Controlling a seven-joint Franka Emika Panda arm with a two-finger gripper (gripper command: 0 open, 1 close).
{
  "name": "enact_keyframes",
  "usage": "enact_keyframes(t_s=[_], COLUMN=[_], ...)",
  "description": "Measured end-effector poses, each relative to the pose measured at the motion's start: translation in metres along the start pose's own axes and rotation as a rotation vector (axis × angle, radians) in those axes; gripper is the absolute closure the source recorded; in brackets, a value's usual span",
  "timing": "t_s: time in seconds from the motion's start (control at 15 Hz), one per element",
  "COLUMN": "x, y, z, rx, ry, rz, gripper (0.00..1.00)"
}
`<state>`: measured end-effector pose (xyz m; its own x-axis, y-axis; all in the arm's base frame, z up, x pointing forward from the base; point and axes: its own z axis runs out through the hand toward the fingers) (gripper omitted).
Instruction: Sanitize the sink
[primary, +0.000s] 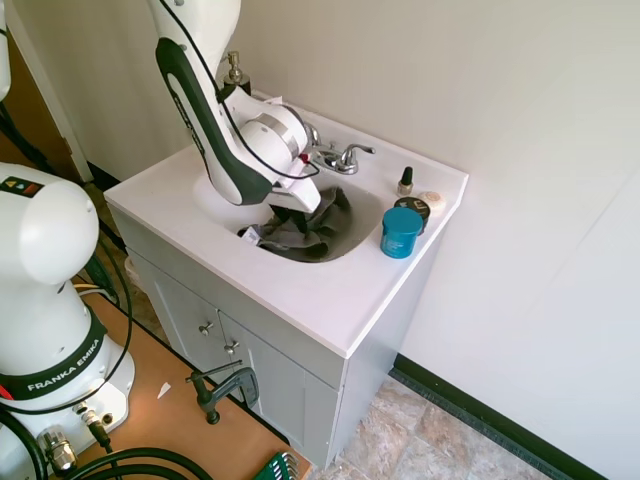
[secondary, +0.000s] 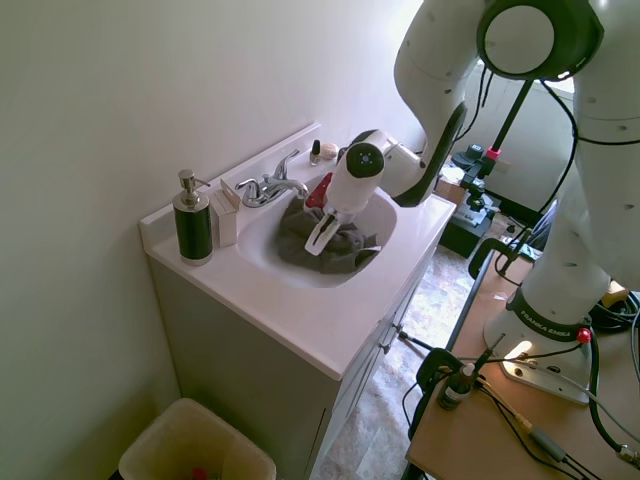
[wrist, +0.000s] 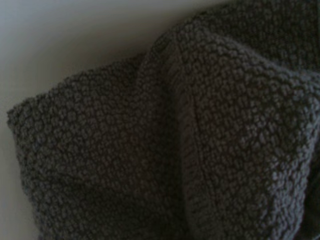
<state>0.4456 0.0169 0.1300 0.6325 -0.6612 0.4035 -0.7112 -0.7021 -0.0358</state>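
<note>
Grey cloth (wrist: 170, 145) bunched in sink (primary: 330, 290) basin under pincer (secondary: 322, 238).

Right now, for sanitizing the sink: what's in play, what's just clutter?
In play: sink, grey cloth in the basin, gripper down on it.

Clutter: soap dispenser, blue jar, small bottle, black-lidded tin, waste bin.

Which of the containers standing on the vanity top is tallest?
The dark soap dispenser with the chrome pump, left of the faucet. The teal jar and little nail polish bottle stand far lower.
</note>
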Motion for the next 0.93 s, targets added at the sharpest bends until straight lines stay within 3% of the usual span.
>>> enact_keyframes(t_s=[0.47, 0.93], x=[-0.021, -0.026], y=[-0.03, -0.068], z=[0.003, -0.022], rx=[0.013, -0.009], ry=[-0.132, -0.356], rz=[0.247, 0.416], gripper=[1.0, 1.0])
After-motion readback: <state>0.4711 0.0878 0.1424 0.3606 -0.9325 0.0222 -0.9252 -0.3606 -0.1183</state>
